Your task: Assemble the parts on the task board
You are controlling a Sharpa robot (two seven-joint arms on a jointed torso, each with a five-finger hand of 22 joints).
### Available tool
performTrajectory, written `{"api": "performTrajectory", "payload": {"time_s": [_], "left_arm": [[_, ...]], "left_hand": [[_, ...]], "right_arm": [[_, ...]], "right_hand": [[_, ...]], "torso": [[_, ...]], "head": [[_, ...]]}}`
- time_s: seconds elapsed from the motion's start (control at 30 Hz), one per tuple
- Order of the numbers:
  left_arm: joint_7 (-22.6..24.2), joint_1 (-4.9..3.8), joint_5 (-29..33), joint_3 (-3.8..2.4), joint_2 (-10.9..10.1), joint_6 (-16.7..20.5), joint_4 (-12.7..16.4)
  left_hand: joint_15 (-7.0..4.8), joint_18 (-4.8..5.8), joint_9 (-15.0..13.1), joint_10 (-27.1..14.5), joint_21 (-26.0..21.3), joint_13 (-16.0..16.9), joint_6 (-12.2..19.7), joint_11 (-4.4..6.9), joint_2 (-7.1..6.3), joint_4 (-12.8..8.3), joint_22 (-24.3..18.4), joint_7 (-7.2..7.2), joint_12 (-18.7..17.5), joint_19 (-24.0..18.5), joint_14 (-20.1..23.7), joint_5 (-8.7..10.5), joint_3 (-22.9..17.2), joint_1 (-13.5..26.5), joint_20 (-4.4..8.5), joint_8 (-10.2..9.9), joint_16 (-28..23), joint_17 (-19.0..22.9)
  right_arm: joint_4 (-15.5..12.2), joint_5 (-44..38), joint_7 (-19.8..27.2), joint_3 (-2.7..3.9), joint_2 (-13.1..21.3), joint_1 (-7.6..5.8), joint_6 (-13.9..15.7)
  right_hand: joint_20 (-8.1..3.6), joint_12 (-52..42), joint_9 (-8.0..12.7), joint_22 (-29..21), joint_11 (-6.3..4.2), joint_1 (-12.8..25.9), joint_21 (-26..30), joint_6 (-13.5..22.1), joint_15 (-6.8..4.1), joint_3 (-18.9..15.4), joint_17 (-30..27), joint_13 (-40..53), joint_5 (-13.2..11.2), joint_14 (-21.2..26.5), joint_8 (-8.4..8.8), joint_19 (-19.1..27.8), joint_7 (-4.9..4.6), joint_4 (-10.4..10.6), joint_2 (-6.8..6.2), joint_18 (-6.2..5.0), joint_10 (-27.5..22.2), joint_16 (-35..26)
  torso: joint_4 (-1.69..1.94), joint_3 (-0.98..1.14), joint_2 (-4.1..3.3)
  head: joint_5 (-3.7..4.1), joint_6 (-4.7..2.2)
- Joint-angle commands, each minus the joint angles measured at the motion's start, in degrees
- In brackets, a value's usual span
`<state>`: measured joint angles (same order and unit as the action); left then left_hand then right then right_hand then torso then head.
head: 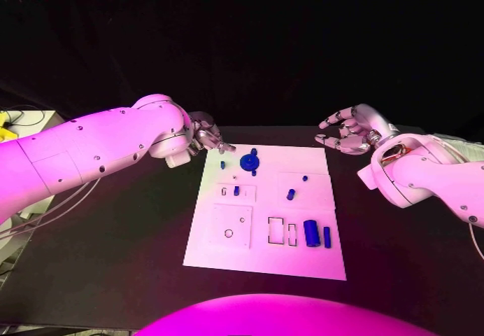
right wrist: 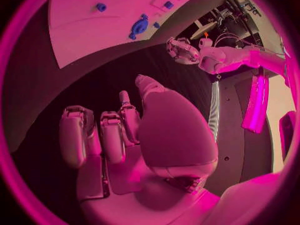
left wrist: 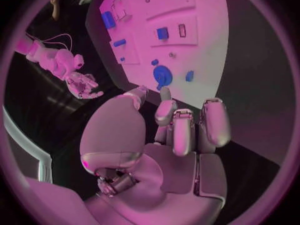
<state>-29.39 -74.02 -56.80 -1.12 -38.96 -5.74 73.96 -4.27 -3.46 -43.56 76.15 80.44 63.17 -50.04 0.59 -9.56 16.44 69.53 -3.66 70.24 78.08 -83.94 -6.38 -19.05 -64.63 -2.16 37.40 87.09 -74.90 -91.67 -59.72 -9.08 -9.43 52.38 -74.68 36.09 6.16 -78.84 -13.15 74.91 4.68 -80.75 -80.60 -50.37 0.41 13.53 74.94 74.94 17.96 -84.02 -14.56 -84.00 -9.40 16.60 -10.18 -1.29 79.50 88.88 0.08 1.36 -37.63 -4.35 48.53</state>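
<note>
Table (head: 121, 231): a black surface lay under the whole scene, seen from above by the head camera.
Task board (head: 264, 252): a white plate sat at the centre of the table, its long sides running from 12 o'clock to 6 o'clock.
Left arm (head: 91, 150): white, it came in from 9 o'clock and reached towards the board's far left corner.
Right arm (head: 429, 178): white, it came in from 3 o'clock and stopped beside the board's far right corner.
Left hand (head: 209, 135): silver, it hung just off the board's far left corner, at about 11 o'clock. Its fingers were curled partly inward and apart from the thumb. It held nothing.
Right hand (head: 350, 131): silver, it hung off the board at about 1 o'clock. Its fingers were spread and loosely bent. It held nothing.
Round part (head: 249, 162): a blue disc-like piece lay on the board near its far edge, close to the left hand but not touching it.
Cylinder part (head: 310, 233): a blue piece lay on the board at about 4 o'clock, with a slimmer blue bar (head: 326, 236) just beside it.
Small parts: a blue piece (head: 290, 194) lay near the board's middle right, and another (head: 237, 190) lay at the middle left.
</note>
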Motion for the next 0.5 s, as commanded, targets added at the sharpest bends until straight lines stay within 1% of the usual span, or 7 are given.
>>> {"api": "performTrajectory", "payload": {"time_s": [0.03, 0.1, 0.23, 0.27, 0.33, 0.4, 0.5], "left_arm": [[1.04, -0.29, -1.17, -0.03, 1.67, -3.07, -3.10], [1.05, -0.33, -1.91, -0.03, 2.36, -3.78, -4.39], [1.04, -0.41, -3.48, 0.10, 4.42, -6.06, -8.30], [1.00, -0.41, -3.71, 0.17, 4.87, -6.73, -9.13], [0.91, -0.41, -4.09, 0.34, 5.72, -7.93, -10.69], [0.82, -0.41, -4.30, 0.59, 6.50, -8.93, -12.18], [0.66, -0.40, -4.46, 1.10, 7.47, -10.19, -14.02]], "left_hand": [[0.51, -1.04, 0.21, -0.59, -0.34, -0.32, 0.54, -0.24, -0.29, 0.08, -0.03, -0.16, -0.46, -0.21, -4.10, -0.27, 0.58, -0.57, -0.27, -0.49, -0.22, -8.82], [0.63, -1.12, 0.37, -0.90, -0.52, -0.69, 0.69, -0.36, -0.37, 0.13, -0.35, -0.30, -0.72, -0.41, -4.02, -0.27, 0.80, -0.54, -0.36, -0.67, -0.33, -8.60], [0.70, -1.15, 0.45, -1.03, -0.61, -0.79, 0.78, -0.43, -0.34, 0.16, -0.52, -0.37, -0.78, -0.52, -3.99, -0.28, 0.91, -0.51, -0.42, -0.76, -0.37, -8.53], [0.70, -1.15, 0.45, -1.03, -0.61, -0.79, 0.78, -0.43, -0.34, 0.16, -0.52, -0.37, -0.78, -0.52, -3.99, -0.28, 0.91, -0.51, -0.42, -0.76, -0.37, -8.53], [0.79, -1.20, 0.57, -1.27, -0.74, -1.04, 0.85, -0.54, -0.30, 0.21, -0.72, -0.47, -0.94, -0.67, -3.95, -0.27, 1.09, -0.39, -0.52, -0.86, -0.41, -8.47], [0.86, -1.22, 0.65, -1.43, -0.80, -1.17, 0.92, -0.60, -0.24, 0.22, -0.81, -0.54, -1.03, -0.74, -3.93, -0.26, 1.20, -0.32, -0.57, -0.94, -0.42, -8.44], [0.98, -1.32, 0.79, -1.87, -1.07, -1.61, 1.08, -0.73, -0.06, 0.21, -1.29, -0.66, -1.33, -1.07, -3.82, -0.27, 1.36, -0.26, -0.69, -1.08, -0.54, -8.20]], "right_arm": [[0.01, -0.13, 0.86, 0.01, -0.11, 0.03, 0.21], [0.01, -0.12, 0.87, 0.01, -0.15, 0.03, 0.21], [-0.03, -0.11, 0.88, 0.01, -0.23, 0.03, 0.20], [-0.05, -0.11, 0.88, 0.01, -0.24, 0.03, 0.20], [-0.09, -0.11, 0.87, 0.01, -0.23, 0.03, 0.20], [-0.13, -0.11, 0.86, 0.02, -0.20, 0.03, 0.20], [-0.15, -0.03, 0.83, 0.02, -0.18, 0.03, 0.19]], "right_hand": [[-0.07, 0.07, 0.07, 10.06, -0.04, 0.63, 0.28, 0.41, -0.11, 0.39, 12.38, 3.63, 0.05, -5.24, -0.08, -2.34, -0.15, -0.04, 0.08, -0.86, -0.22, -0.21], [-0.07, 0.07, 0.07, 10.06, -0.04, 0.63, 0.28, 0.41, -0.11, 0.39, 12.38, 3.63, 0.05, -5.24, -0.08, -2.34, -0.15, -0.04, 0.08, -0.86, -0.22, -0.21], [-0.07, 0.07, 0.07, 10.06, -0.04, 0.63, 0.28, 0.41, -0.11, 0.39, 12.38, 3.63, 0.05, -5.24, -0.08, -2.34, -0.15, -0.04, 0.08, -0.86, -0.22, -0.21], [-0.07, 0.07, 0.07, 10.06, -0.04, 0.63, 0.28, 0.41, -0.11, 0.39, 12.38, 3.63, 0.05, -5.24, -0.08, -2.34, -0.15, -0.04, 0.08, -0.86, -0.22, -0.21], [-0.07, 0.07, 0.07, 10.06, -0.04, 0.63, 0.28, 0.41, -0.11, 0.39, 12.38, 3.63, 0.05, -5.24, -0.08, -2.34, -0.15, -0.04, 0.08, -0.86, -0.22, -0.21], [-0.07, 0.07, 0.07, 10.06, -0.04, 0.63, 0.28, 0.41, -0.11, 0.39, 12.38, 3.63, 0.05, -5.24, -0.08, -2.34, -0.15, -0.04, 0.08, -0.86, -0.22, -0.21], [-0.07, 0.07, 0.07, 10.06, -0.04, 0.63, 0.28, 0.41, -0.11, 0.39, 12.38, 3.63, 0.05, -5.24, -0.08, -2.34, -0.15, -0.04, 0.08, -0.86, -0.22, -0.21]], "torso": [[0.02, 0.00, -0.05], [-0.01, 0.01, -0.07], [-0.14, 0.00, -0.11], [-0.18, 0.05, -0.14], [-0.11, 0.05, -0.12], [-0.05, 0.01, -0.13], [-0.02, -0.03, -0.20]], "head": [[-0.46, -0.71], [-0.58, -0.78], [-0.66, -1.04], [-0.73, -1.05], [-0.70, -1.00], [-0.68, -1.28], [-0.84, -1.48]]}}
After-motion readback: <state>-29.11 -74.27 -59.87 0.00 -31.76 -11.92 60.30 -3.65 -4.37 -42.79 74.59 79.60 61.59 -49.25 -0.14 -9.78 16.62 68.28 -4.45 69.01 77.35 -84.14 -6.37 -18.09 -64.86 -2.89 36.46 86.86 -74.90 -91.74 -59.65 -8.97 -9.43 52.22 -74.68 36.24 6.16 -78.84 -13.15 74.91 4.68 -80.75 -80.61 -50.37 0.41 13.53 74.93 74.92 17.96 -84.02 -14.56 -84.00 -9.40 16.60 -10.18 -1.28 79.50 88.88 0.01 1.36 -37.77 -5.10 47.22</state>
